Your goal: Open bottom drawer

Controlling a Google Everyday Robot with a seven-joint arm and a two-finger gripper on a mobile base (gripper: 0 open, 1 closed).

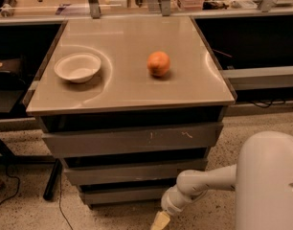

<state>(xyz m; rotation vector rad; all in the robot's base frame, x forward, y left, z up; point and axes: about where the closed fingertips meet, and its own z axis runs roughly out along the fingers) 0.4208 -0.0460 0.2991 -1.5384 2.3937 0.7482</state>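
The bottom drawer [122, 194] is the lowest and narrowest of three stacked grey fronts under the tan table top. It sits closed, flush below the middle front [132, 172]. My white arm reaches in from the lower right. My gripper [158, 221] hangs low near the floor, just in front of and below the bottom drawer's right end, partly cut off by the frame's lower edge.
A white bowl [78, 67] and an orange [158, 63] rest on the table top [122, 87]. The top drawer front [132, 139] bears white scratch marks. A black table leg [50, 181] and a cable lie at the left. Shelves stand on both sides.
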